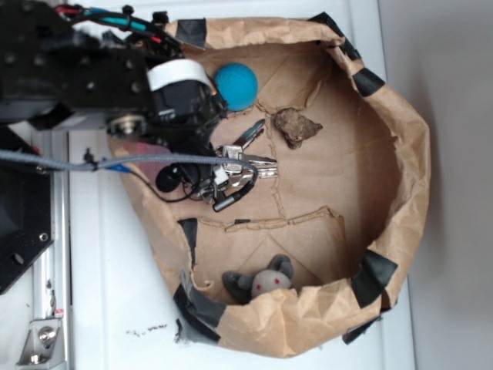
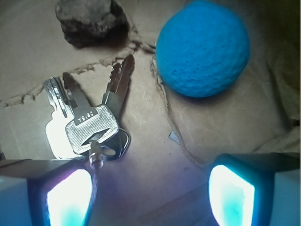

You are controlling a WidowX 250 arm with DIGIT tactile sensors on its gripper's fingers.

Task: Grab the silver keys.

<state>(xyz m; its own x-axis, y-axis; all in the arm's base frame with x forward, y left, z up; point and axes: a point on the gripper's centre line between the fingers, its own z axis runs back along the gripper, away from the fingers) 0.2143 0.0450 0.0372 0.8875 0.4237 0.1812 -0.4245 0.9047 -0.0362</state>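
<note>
The silver keys (image 2: 87, 125) lie flat on the brown paper floor, blades fanned away from me, with a darker grey key (image 2: 117, 84) on the right of the bunch. In the exterior view the silver keys (image 1: 250, 166) sit just past the arm's tip. My gripper (image 2: 150, 193) is open, pads wide apart, with only bare paper between them. The key heads and ring lie just ahead of the left finger (image 2: 68, 195), not between the pads. In the exterior view the gripper (image 1: 223, 162) hovers low at the left side of the bag.
A blue ball (image 2: 202, 47) lies ahead to the right, and a brown rock (image 2: 91, 21) ahead to the left. A grey toy mouse (image 1: 262, 281) rests by the near wall. The crumpled paper wall (image 1: 408, 169), patched with black tape, rings the area.
</note>
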